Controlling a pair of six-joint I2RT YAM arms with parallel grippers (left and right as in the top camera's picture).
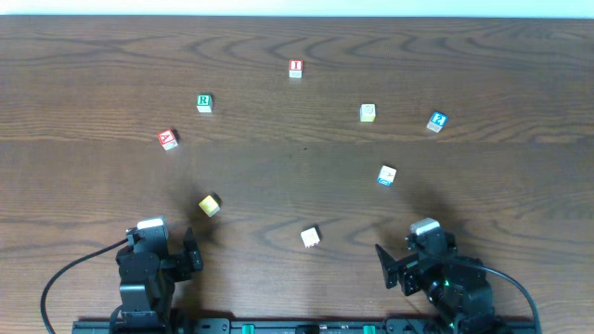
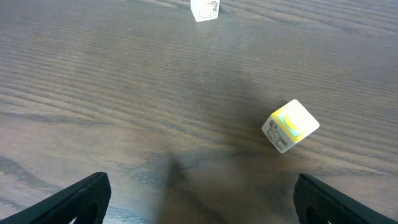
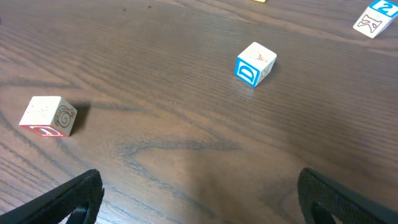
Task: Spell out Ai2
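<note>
A dark brown, wood-grained table [image 1: 278,186] filled nearly every view, its grain running side to side, and only a pale strip [image 1: 297,7] showed beyond its far edge. The I block [image 1: 295,68] stood farthest from the arms, near the middle of the table, set square to the grain with its red letter on top. The A block [image 1: 167,139] lay well apart from it, nearer the arms and toward the left arm's side, red letter up and turned a little askew. The 2 block [image 1: 437,122] lay well apart from the I block on the right arm's side, blue face up and twisted off the grain. All three were cubes, so none had a longer side. Between the I block and the A block sat a green R block [image 1: 204,103]. Between the I block and the 2 block sat a cream block [image 1: 368,112]. Nearer the arms than the I block lay a blue D block [image 1: 387,175], a yellow block [image 1: 210,205] and a spiral-marked block [image 1: 311,237]. The left gripper [image 2: 202,190] and the right gripper [image 3: 199,183] hung low over bare wood, far from the I block. Each had its fingers spread wide and nothing between them.
</note>
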